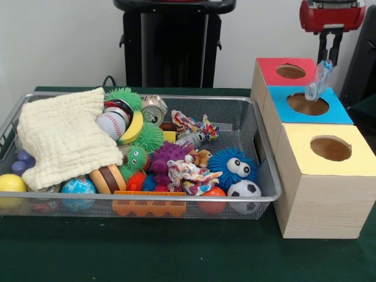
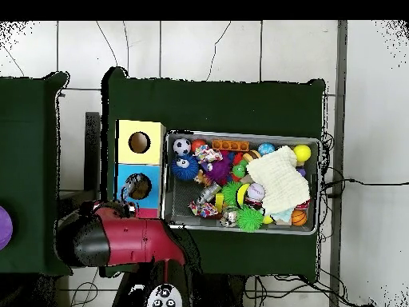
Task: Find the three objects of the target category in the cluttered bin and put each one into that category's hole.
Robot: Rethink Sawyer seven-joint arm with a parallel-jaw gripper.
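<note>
In the front view a dark green tabletop (image 1: 194, 255) carries a wide wire-mesh bin (image 1: 267, 191) on the left and three wooden boxes in a row on the right, going from near to far: a yellow-topped box (image 1: 320, 194), a blue-topped box (image 1: 279, 111) and a red-topped box (image 1: 264, 70), each with a round hole in its top. A plain white wall stands behind, with the robot's black pedestal (image 1: 173, 47) at the tabletop's far side. The bin is heaped with toys: a cream cloth (image 1: 61, 138) over its left part, a silver can (image 1: 154, 110) at the far side, a baseball (image 1: 110, 124), a soccer ball (image 1: 244, 191), a blue fuzzy ball with eyes (image 1: 233, 166) and an orange block (image 1: 148, 207) at the near wall. At the top right the end effector (image 1: 332, 53) hangs from the red arm, its two black fingers closed on the top of a clear plastic bottle (image 1: 318, 80), which dangles tilted above the blue box's hole. In the overhead view the green cloth lies over a white tiled floor (image 2: 240, 52), with cables trailing at the right. The red arm (image 2: 132, 240) reaches from the bottom over the blue box; the end effector itself is too small to judge there.
</note>
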